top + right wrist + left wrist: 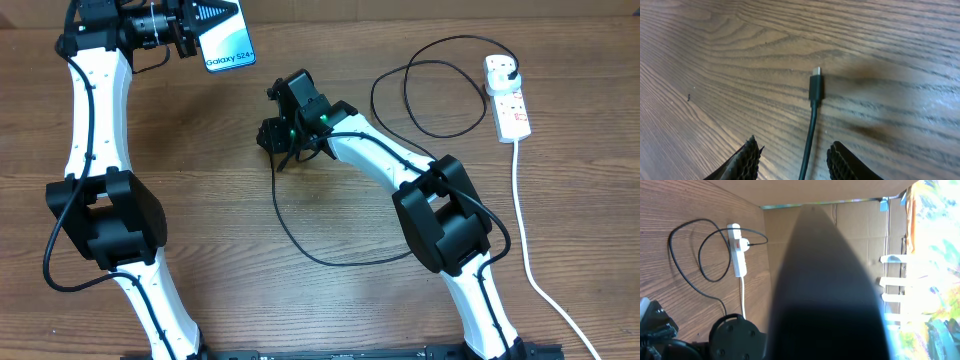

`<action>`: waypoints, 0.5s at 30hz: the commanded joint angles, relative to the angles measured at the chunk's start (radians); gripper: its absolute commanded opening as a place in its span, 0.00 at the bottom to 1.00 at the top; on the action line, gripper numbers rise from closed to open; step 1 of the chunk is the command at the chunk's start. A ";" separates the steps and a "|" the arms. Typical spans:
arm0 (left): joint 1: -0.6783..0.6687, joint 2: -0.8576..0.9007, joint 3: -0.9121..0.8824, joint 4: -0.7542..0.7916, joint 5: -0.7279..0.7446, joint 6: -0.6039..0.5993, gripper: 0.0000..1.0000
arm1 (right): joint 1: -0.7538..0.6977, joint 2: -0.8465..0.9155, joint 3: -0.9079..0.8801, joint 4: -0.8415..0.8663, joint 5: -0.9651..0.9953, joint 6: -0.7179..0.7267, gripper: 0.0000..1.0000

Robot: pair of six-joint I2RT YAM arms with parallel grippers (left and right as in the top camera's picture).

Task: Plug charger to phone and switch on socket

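Phone in L gripper (188,32); charger (300,243) tip lies free on table (230,200).
Overhead alone shows L gripper clenched on the phone (228,42) at far left, "Galaxy S24+" on its pale screen, and the thin black cable looping to the socket (507,95). R wrist cam alone shows the small black connector (815,86) flat on the wood, R gripper (794,146) released, pads (747,161) either side of the cable, not touching. L wrist cam: phone is just a dark blur.

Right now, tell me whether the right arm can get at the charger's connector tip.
Probably yes. The right tool is open, straddling the charger cable, with the connector tip lying just ahead on the table; nothing lies between.
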 commanded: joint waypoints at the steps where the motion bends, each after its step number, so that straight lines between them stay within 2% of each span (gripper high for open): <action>1: -0.002 -0.020 0.005 0.004 0.045 -0.002 0.04 | -0.003 0.059 0.029 0.019 -0.015 -0.008 0.43; 9: -0.002 -0.020 0.005 0.004 0.045 -0.002 0.04 | -0.002 0.099 0.029 0.077 -0.015 -0.003 0.43; 15: -0.002 -0.020 0.005 0.004 0.045 -0.001 0.04 | -0.002 0.124 0.029 0.109 -0.055 0.069 0.43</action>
